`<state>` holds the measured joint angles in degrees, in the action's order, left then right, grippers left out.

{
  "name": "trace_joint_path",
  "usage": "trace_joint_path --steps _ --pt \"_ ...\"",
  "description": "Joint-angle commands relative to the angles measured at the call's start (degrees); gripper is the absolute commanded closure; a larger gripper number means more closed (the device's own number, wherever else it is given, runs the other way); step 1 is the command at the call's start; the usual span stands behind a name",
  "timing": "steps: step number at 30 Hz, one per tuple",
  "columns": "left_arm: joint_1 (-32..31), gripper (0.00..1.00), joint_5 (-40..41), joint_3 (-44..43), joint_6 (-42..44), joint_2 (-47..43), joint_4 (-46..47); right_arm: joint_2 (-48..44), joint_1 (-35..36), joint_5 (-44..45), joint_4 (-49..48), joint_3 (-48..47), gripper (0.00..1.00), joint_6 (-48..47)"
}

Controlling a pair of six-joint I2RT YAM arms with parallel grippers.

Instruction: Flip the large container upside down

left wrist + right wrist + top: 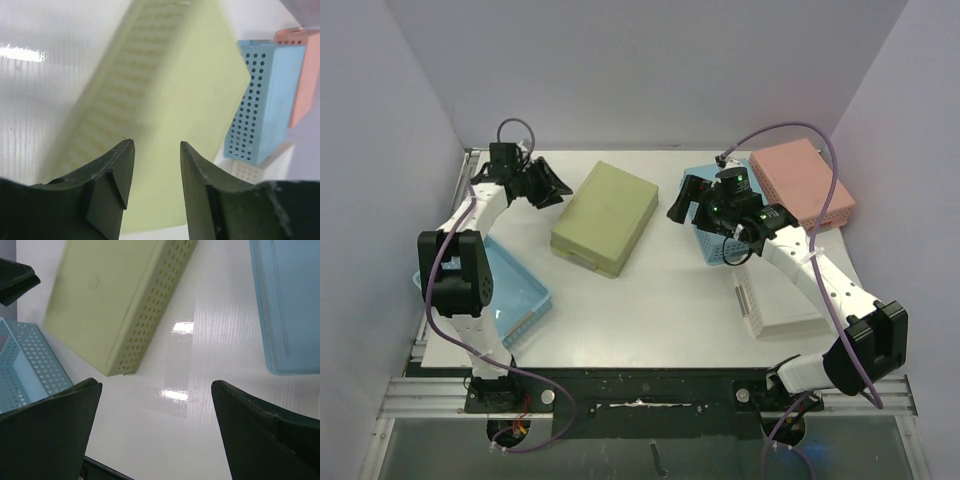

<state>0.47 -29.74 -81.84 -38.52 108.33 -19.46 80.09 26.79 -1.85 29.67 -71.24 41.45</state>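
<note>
The large pale green container (605, 217) lies in the middle of the table with its flat solid base facing up and its perforated sides down. It also shows in the left wrist view (170, 100) and the right wrist view (110, 300). My left gripper (555, 190) is open and empty, just left of the container's back left corner, its jaws (156, 145) aimed along the container. My right gripper (678, 205) is open and empty, just right of the container, above bare table (156, 385).
A blue basket (515, 290) sits at the left front by the left arm. A small blue perforated basket (715, 245) lies under the right arm, a pink container (800, 180) at the back right, and a white basket (775, 310) at the right front.
</note>
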Motion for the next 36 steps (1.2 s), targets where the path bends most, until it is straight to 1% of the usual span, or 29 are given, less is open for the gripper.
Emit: trace_joint_path --steps 1,4,5,8,12,14,17,19,20,23,27,28,31,35,36 --pt "-6.7 0.57 8.8 -11.1 12.6 -0.7 -12.4 -1.8 0.1 1.4 -1.4 0.0 0.02 -0.5" --pt "-9.0 0.54 16.6 -14.8 16.6 -0.4 -19.4 -1.3 0.3 1.2 -0.6 0.8 0.02 -1.2" --pt "-9.4 0.53 20.0 -15.1 17.9 -1.8 -21.5 -1.2 0.4 1.0 0.0 1.6 0.02 -1.8" --pt "-9.6 0.50 25.0 -12.9 18.7 -6.8 -22.5 -1.5 0.7 1.5 1.2 3.6 0.01 -2.7" --pt "-9.6 0.48 32.2 -3.0 16.9 -16.9 -22.2 -2.4 0.9 2.9 2.1 7.6 0.01 -2.4" --pt "-9.3 0.47 36.8 4.0 14.3 -22.3 -21.6 -2.7 0.9 3.0 2.0 9.1 0.01 -2.1" --pt "-9.0 0.43 40.2 12.4 9.5 -31.3 -19.7 -2.6 1.1 2.7 1.3 9.9 0.01 -1.8" --pt "-9.0 0.29 43.2 16.4 6.0 -35.7 -20.2 -1.6 1.6 2.9 1.5 9.0 0.01 -1.9" --pt "-9.0 0.28 44.7 18.3 4.8 -37.4 -20.4 -1.2 1.9 3.1 1.6 8.4 0.01 -1.9" --pt "-8.8 0.27 46.8 22.2 2.5 -39.8 -21.1 -0.1 2.8 3.3 1.2 7.0 0.01 -2.1" --pt "-8.4 0.27 49.5 25.0 0.6 -39.7 -21.3 1.1 3.7 3.4 1.3 5.6 0.01 -2.7" --pt "-7.8 0.25 49.0 26.0 0.5 -39.4 -20.8 1.4 4.1 3.7 1.7 5.3 0.02 -2.7" --pt "-6.6 0.24 47.0 28.7 0.5 -38.1 -18.6 1.9 4.6 5.1 2.9 5.3 0.02 -1.9" --pt "-5.9 0.23 43.7 31.7 0.3 -35.0 -14.0 1.4 4.9 5.5 3.4 6.3 0.02 -1.2" --pt "-5.9 0.26 42.8 31.8 0.2 -34.3 -13.3 1.3 4.9 5.5 3.5 6.3 0.03 -1.2"
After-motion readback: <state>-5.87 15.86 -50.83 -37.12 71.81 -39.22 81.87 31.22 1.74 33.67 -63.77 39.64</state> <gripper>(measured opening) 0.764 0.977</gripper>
